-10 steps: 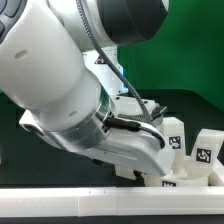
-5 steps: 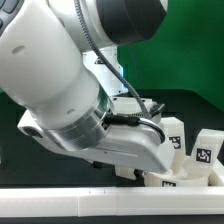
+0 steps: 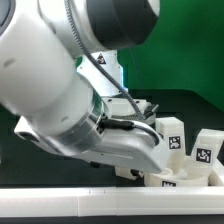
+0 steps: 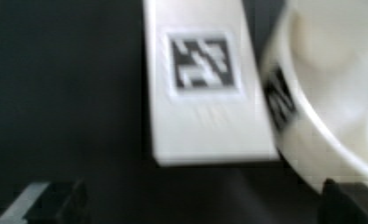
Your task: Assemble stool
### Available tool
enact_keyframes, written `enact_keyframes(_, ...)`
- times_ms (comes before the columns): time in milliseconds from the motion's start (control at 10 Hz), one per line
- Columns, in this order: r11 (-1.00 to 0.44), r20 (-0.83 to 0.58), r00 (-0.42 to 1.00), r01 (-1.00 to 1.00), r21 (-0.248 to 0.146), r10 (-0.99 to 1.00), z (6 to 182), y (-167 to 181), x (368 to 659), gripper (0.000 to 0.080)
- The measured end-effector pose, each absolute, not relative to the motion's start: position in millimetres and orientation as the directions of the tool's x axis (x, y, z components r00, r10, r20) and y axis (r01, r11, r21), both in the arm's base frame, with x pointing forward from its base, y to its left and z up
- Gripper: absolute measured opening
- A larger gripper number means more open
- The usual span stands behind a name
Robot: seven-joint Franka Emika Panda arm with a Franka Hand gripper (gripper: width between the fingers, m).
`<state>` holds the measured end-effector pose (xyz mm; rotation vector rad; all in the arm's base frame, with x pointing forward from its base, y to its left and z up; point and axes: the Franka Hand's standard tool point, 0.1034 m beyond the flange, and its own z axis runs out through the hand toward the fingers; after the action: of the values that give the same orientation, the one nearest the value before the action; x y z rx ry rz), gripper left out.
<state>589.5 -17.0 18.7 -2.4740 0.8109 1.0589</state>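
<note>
Dark tabletop [image 3: 195, 105], green backdrop; the arm's body blocks most of the exterior view, so the wrist view is the useful one. Using the seat [image 4: 341, 90] as reference, its curved rim fills one side of that frame. One leg [image 4: 202, 100] lies flat right alongside the seat rim, tag face up. It's touching or nearly so, too blurry to say which. The gripper [image 4: 195, 200] is spread wide with nothing between its fingers. The fingertips [image 4: 44, 200] sit just short of the leg's near end, one on the seat side, one on the side away from the seat. The exterior view shows a second leg [image 3: 172, 134] and a third leg [image 3: 206, 150] standing upright. I can pick out the seat there, low down beneath those. My read is that it's lining up to grab the flat leg. Main risk is that the seat-side finger has almost no gap to drop into. If it lands on the seat rim it'll shove the seat or ride up and miss. Closing from here would also catch only the leg's end, so the leg could pivot in the pads or skid against the seat.
</note>
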Motion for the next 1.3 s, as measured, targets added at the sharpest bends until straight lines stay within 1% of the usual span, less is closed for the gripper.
enact_keyframes(200, -0.790, -0.807, 0.489, -0.611, -0.045, -0.332, 16.6, -20.5, 585.6, 0.0649)
enact_keyframes(300, -0.789, -0.779, 0.520, -0.612, -0.055, -0.349, 14.1, -19.9, 595.4, 0.0649)
enact_keyframes(400, -0.788, -0.763, 0.537, -0.612, -0.061, -0.359, 16.9, -16.2, 596.9, 0.0649)
enact_keyframes(600, -0.791, -0.758, 0.539, -0.609, -0.049, -0.368, 15.4, -10.2, 592.5, 0.0649)
enact_keyframes(1300, -0.791, -0.751, 0.544, -0.610, -0.048, -0.374, 11.5, -13.4, 592.7, 0.0649)
